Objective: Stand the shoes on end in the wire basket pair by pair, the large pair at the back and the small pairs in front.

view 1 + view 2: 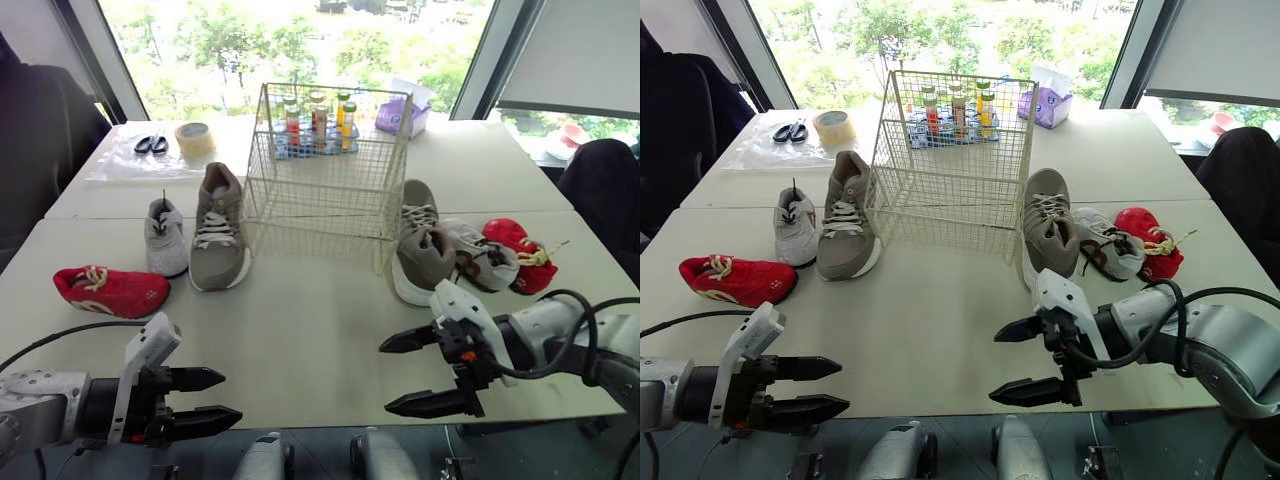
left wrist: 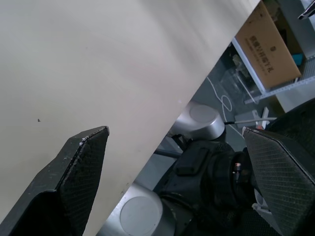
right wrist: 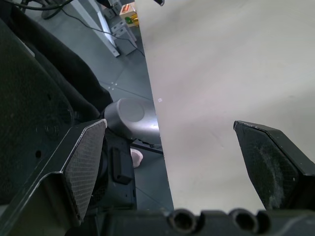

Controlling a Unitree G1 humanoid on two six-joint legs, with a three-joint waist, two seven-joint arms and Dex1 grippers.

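Note:
An empty wire basket (image 1: 325, 170) stands at the table's middle. Left of it lie a large grey-brown shoe (image 1: 218, 230), a small white shoe (image 1: 165, 235) and a small red shoe (image 1: 110, 290). Right of it lie the other large grey-brown shoe (image 1: 418, 245), a small white shoe (image 1: 480, 262) and a red shoe (image 1: 520, 250). My left gripper (image 1: 232, 396) hovers open over the table's front edge, holding nothing. My right gripper (image 1: 385, 377) is also open and empty, in front of the right large shoe. Both wrist views look past wide-apart fingers (image 2: 78, 162) (image 3: 268, 162) at bare tabletop.
Behind the basket stand a rack of bottles (image 1: 315, 120) and a tissue box (image 1: 402, 112). A tape roll (image 1: 194, 138) and scissors (image 1: 152, 144) lie at the back left. Dark chairs flank the table at left (image 1: 40, 150) and right (image 1: 600, 170).

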